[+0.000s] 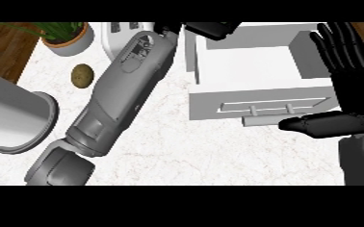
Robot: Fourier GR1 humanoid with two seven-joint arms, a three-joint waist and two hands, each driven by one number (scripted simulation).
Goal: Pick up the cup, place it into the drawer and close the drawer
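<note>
Drawer (213, 107) is sitting pulled open on the white marbled counter (199, 156), its pale inside facing up and its front panel with a bar handle (270, 108) turned toward the robot. No cup is showing inside the drawer or on the counter around it, so where the cup is cannot be told.

The left forearm (124, 91) is stretching diagonally across the counter from well to the left of the drawer up to the drawer's far left corner. The left hand (212, 29) is hovering over that corner, partly cut off by the view's top edge; whether it is spread, pressed together or pinching something cannot be told.

The right hand (347, 86) is showing at the drawer's right side, spread open with its fingers (332, 41) pointing straight up alongside the drawer's right wall. Its thumb (316, 124) is reaching leftward just below the drawer's front lip; whether it is touching the lip cannot be told.

Left of the drawer, beyond the forearm, a brown potato (83, 75) is lying on the counter. Farther from the drawer, a potted plant (68, 37) is standing near a wooden surface (16, 48), and a white appliance (122, 32) is sitting between the plant and the drawer. A large grey round container (25, 120) is resting farthest left of the drawer.
</note>
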